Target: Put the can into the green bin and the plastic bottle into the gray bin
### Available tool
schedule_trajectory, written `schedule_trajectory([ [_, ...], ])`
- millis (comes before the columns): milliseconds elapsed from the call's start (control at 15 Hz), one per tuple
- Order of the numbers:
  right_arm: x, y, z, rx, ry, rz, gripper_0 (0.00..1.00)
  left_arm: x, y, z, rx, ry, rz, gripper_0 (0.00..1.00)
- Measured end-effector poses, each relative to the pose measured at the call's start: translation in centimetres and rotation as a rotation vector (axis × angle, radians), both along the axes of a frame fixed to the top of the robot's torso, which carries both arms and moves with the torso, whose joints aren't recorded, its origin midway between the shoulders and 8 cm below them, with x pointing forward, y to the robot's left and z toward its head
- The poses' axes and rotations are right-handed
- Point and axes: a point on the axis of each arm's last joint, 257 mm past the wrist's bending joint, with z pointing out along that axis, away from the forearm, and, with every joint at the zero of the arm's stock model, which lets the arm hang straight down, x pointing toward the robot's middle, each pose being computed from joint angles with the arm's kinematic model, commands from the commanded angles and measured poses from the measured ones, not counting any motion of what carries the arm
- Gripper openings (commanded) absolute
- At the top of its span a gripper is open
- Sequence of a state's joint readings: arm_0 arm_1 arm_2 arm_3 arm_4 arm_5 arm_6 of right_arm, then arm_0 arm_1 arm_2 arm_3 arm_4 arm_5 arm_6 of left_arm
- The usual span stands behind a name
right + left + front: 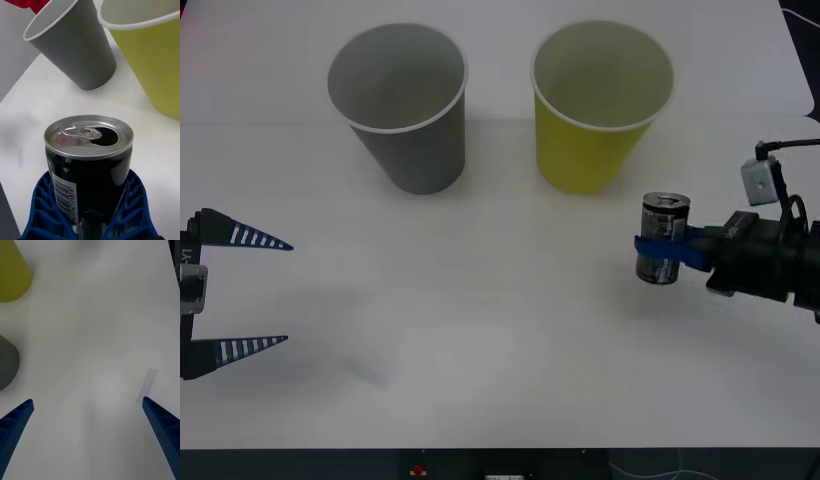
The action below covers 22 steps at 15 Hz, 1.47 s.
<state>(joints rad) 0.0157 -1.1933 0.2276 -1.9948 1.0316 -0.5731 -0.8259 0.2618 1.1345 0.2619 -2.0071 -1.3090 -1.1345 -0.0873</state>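
Note:
The can (664,238) is small, silver-topped and dark-sided, held upright above the right of the table, in front of the green bin (600,105). My right gripper (660,250) is shut on the can (88,165), its blue fingers (45,210) clasping both sides. The gray bin (400,105) stands upright to the left of the green bin; both appear in the right wrist view, gray bin (75,48) and green bin (150,56), beyond the can. My left gripper (280,292) hangs open over bare table at the left edge. The plastic bottle is out of view.
The white table (480,330) stretches wide between the two arms. A faint strip of clear tape (147,385) lies flat on it near the left gripper. The table's front edge (500,450) runs close below.

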Motion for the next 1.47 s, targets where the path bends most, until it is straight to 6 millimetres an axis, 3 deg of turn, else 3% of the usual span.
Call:
schedule_trajectory([
  [333,-0.8,-3.2,4.3,-0.095,0.14,-0.006,0.0,0.0,0.0,0.0,0.0,0.0,0.0,1.0],
  [533,-1.0,-4.1,6.5,-0.202,0.187,-0.032,0.0,0.0,0.0,0.0,0.0,0.0,0.0,1.0],
  [867,2.6,-4.1,9.9,-0.273,0.157,-0.009,0.0,0.0,0.0,0.0,0.0,0.0,0.0,1.0],
  [1467,10.1,-1.2,14.3,-0.38,0.14,-0.013,0.0,0.0,0.0,0.0,0.0,0.0,0.0,1.0],
])
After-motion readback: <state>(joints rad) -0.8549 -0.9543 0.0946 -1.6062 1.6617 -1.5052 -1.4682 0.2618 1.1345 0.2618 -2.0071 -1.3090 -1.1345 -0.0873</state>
